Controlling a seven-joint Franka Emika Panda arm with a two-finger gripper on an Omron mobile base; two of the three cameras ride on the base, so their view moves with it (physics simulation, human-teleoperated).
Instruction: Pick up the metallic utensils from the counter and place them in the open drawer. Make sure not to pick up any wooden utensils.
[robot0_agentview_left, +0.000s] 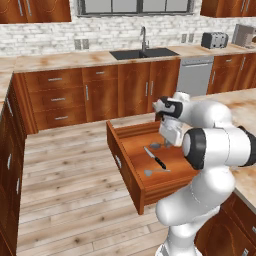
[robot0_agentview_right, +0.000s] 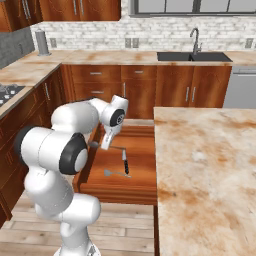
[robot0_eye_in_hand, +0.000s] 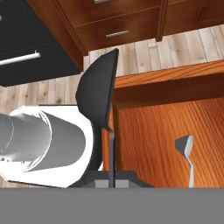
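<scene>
While the gripper (robot0_eye_in_hand: 112, 177) hangs over the drawer (robot0_agentview_left: 131, 131), fingers clamped on a dark-grey metal spoon (robot0_eye_in_hand: 97, 94), bowl pointing away from the hand.
Item 1: knife (robot0_agentview_left: 155, 158), silver blade/black handle, already in drawer, mid-floor.
Item 2: 2nd grey spoon (robot0_agentview_left: 155, 171), in drawer, nr front edge, just beside knife.
Item 3: held spoon, over drawer's back part.
Step, by judgement: placing. Next move calls for lowering w/in drawer walls, then letting go.
Counter (robot0_agentview_right: 210, 165): wooden spoon not made out.
</scene>
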